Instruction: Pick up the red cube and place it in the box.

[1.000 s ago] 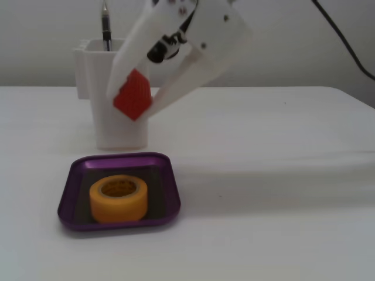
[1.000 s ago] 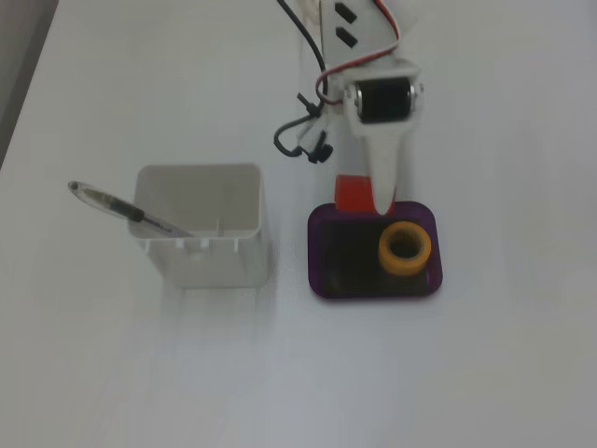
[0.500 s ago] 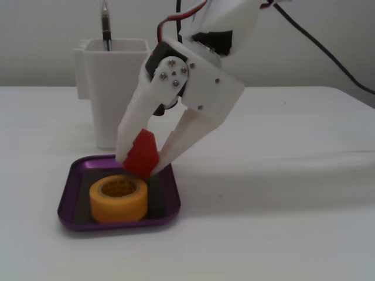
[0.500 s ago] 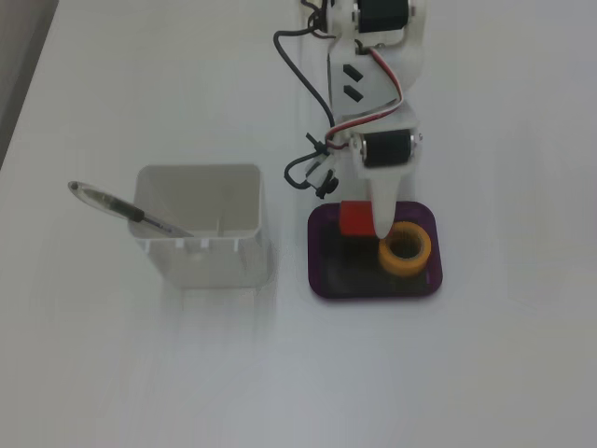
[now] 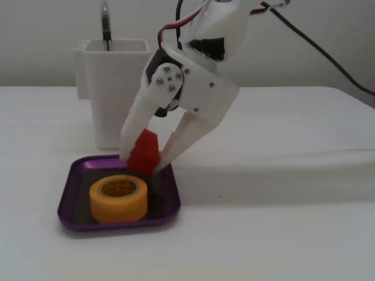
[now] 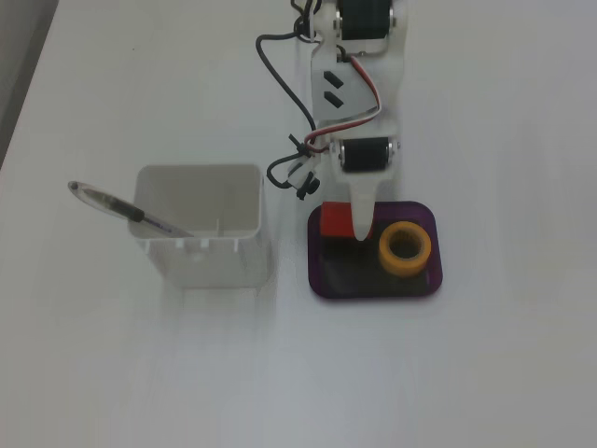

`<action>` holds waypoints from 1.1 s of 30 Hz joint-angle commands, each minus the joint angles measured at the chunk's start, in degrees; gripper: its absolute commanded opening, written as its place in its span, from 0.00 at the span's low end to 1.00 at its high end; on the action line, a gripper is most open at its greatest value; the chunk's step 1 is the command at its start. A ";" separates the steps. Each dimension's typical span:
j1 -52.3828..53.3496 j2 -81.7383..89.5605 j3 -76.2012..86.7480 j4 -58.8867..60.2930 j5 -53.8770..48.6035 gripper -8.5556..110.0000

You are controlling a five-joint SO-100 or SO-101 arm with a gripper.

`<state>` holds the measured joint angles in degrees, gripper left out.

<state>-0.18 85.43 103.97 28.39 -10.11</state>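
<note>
Pincer (image 5: pixel 143 159) fingers clamp the red cube (image 5: pixel 144 152) from both sides, holding it tilted at the back edge of the purple box (image 5: pixel 70 196), beside the yellow tape roll (image 5: pixel 118 198) lying in it. In a fixed view from above, a white pen holder (image 6: pixel 199 229) with a pen (image 6: pixel 117 205) stands on the desk (image 6: pixel 485 355) left of the box.

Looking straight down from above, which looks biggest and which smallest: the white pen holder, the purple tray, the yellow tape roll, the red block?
Largest to smallest in the top-down fixed view:
1. White pen holder
2. Purple tray, close behind it
3. Yellow tape roll
4. Red block, partly hidden by the hand
</note>
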 commanded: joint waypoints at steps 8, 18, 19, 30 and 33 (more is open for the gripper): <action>-0.35 1.93 -1.41 3.08 0.00 0.18; -0.44 17.05 -1.49 5.62 0.00 0.18; -0.26 19.51 -1.49 6.33 0.00 0.18; 0.18 55.46 8.35 15.38 4.48 0.18; 0.18 65.39 16.88 16.26 4.66 0.18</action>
<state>-0.18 140.62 115.84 44.03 -6.15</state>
